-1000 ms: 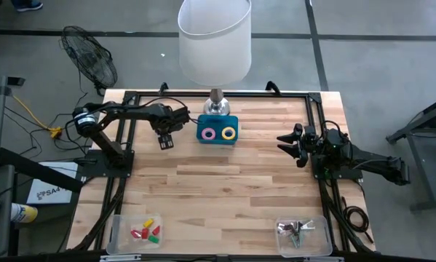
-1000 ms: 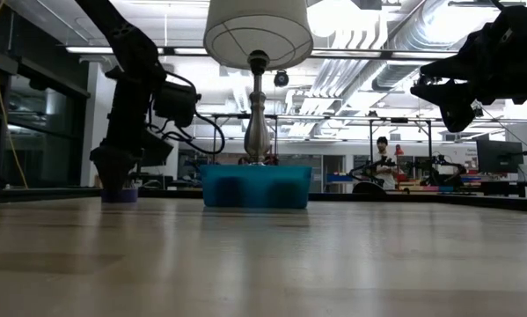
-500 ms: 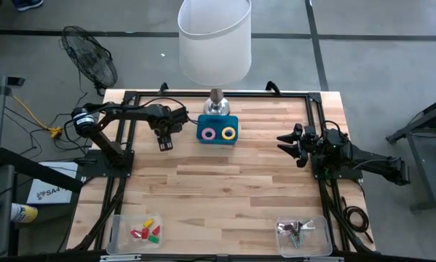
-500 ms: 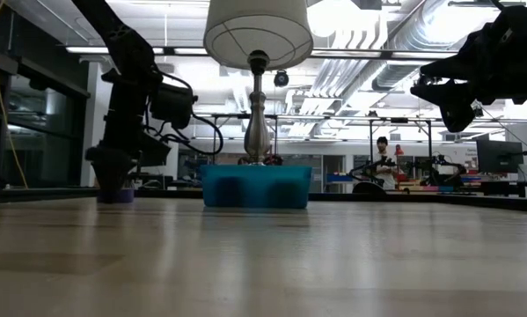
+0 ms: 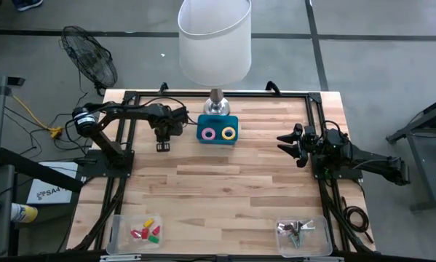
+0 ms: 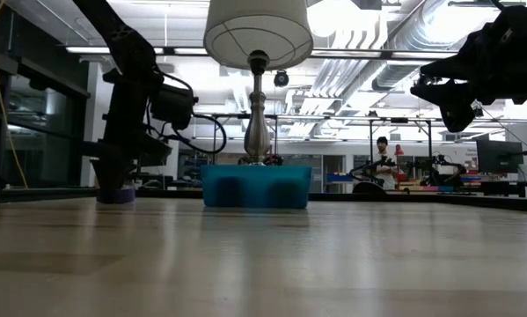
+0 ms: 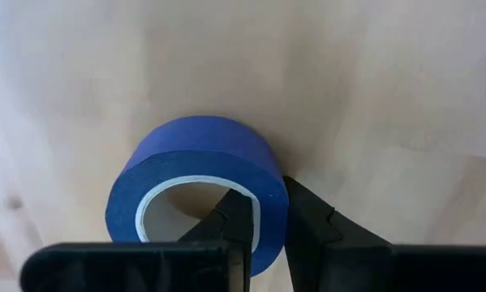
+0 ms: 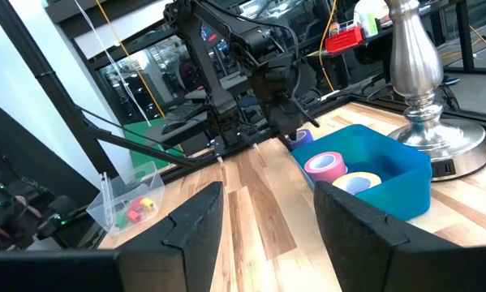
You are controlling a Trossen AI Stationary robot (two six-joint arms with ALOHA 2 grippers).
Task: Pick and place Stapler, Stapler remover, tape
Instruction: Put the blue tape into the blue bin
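A blue roll of tape [image 7: 198, 182] lies flat on the wooden table, left of a blue bin [image 5: 218, 138]. A pink tape roll [image 5: 208, 133] and a yellow one [image 5: 228, 133] lie in that bin. My left gripper [image 5: 162, 145] points straight down over the blue roll and is shut on it; the low view shows the roll [image 6: 118, 195] on the table beneath it. My right gripper [image 5: 284, 142] hangs open above the table's right side, holding nothing. Stapler and stapler remover I cannot make out. My left gripper pinches the blue roll's wall [image 7: 267, 212] between its two fingers, one finger [image 7: 233, 225] inside the hollow centre and the other [image 7: 309, 229] outside. The fingers come from above, pointing down. The roll lies flat with its lower face on the table.
A lamp with a white shade [image 5: 214, 40] stands behind the bin on a metal base [image 5: 218, 107]. At the near edge are a clear tray with small coloured blocks [image 5: 145, 231] and a clear tray with metal pieces [image 5: 299, 231]. Bare wood lies between.
My left gripper has stayed over the blue roll, turned a little about its downward line, and shut its fingers onto the roll's wall. The roll still lies on the table.
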